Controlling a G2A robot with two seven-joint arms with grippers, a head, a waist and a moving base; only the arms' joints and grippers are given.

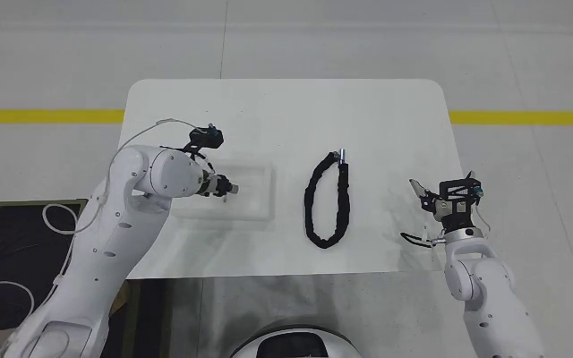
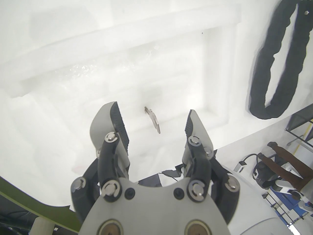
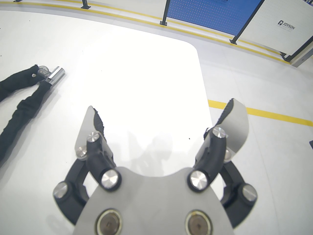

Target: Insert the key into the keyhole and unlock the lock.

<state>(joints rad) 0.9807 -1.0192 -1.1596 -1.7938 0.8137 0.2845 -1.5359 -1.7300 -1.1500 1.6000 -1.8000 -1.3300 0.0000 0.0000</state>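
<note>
Key [image 2: 152, 121] tiny in tray [image 2: 220, 57], lock [image 2: 265, 57] partly cropped

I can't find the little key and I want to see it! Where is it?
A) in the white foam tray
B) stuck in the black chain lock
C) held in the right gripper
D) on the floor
A: the key sits in the white foam tray, just ahead of the open left gripper, untouched.
</note>
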